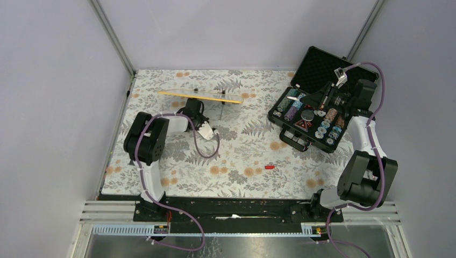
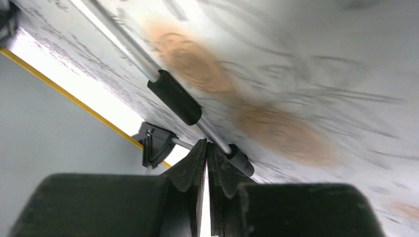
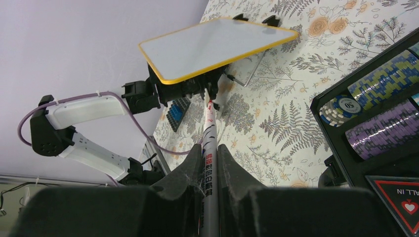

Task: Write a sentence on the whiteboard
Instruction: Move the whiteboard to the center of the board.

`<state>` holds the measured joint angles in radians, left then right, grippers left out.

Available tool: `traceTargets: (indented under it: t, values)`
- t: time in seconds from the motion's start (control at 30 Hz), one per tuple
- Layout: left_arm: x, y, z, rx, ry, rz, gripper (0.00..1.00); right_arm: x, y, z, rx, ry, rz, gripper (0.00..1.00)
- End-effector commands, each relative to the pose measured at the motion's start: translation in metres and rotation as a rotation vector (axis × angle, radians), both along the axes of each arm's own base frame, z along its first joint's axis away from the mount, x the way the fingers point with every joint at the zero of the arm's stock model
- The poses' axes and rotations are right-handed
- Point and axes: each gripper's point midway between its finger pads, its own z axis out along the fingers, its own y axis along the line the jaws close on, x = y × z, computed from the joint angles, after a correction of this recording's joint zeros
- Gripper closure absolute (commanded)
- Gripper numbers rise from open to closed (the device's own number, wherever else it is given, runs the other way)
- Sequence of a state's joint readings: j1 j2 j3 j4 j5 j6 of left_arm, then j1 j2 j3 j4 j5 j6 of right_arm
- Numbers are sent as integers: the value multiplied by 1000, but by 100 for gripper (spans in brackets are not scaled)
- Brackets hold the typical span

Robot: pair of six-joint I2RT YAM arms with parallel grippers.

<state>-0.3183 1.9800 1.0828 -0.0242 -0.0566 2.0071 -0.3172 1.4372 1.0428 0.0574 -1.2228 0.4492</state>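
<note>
The right gripper [image 3: 210, 150] clamped the marker [image 3: 208, 116], tip toward the whiteboard [image 3: 212, 47]. The left gripper [image 2: 207, 148] was closed at the wire stand [image 2: 174, 97], possibly gripping it.

Top external: high, behind the arm bases at frame bottom, facing down; whole table [image 1: 242, 156] in view.
Left wrist: very near, tilted; left gripper [image 2: 206, 148] bottom centre, whiteboard [image 2: 84, 94] edge at left, blurred.
Right wrist: low, looking past right gripper [image 3: 210, 150] along the marker [image 3: 207, 118] across the table, mid-range.
Shared: whiteboard in all three; left arm [image 1: 150, 140] in top and right-wrist views.
</note>
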Motion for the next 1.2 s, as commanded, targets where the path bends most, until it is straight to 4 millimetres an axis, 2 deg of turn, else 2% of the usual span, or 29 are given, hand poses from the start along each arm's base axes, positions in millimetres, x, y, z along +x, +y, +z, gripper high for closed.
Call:
traceTargets:
  t: [0.0,0.2,0.33,0.47,0.6,0.7,0.83,0.93,0.97,1.0,1.07,1.13,1.17]
  values:
    - [-88,42,-61,102,255,78,90,-6,2,13,-15,-61,21,100]
    - [-130,58,-63,81,248,141,90,-8,3,17,-16,-71,23,100]
    - [-137,52,-50,32,185,178,88,-10,4,17,-15,-71,25,100]
    - [-144,20,-20,-76,112,246,82,-11,4,19,-17,-75,25,100]
    - [-158,-26,19,-219,132,270,66,-11,4,19,-17,-78,27,100]
    - [-178,-59,44,-298,182,272,57,-11,4,20,-16,-80,29,100]
    - [-204,-99,77,-409,277,285,55,-13,5,22,-18,-87,31,100]
    - [-235,-139,118,-547,446,276,54,-14,5,23,-17,-89,34,100]
    - [-240,-151,139,-615,491,292,54,-14,6,22,-17,-89,33,100]
    - [-237,-164,167,-702,502,317,54,-14,6,23,-16,-88,34,100]
    - [-216,-174,221,-847,496,390,55,-15,6,23,-16,-89,35,100]
    - [-170,-155,271,-1010,481,528,56,-15,6,23,-15,-88,35,100]
    - [-148,-139,292,-1085,481,595,56,-15,6,23,-15,-89,35,100]
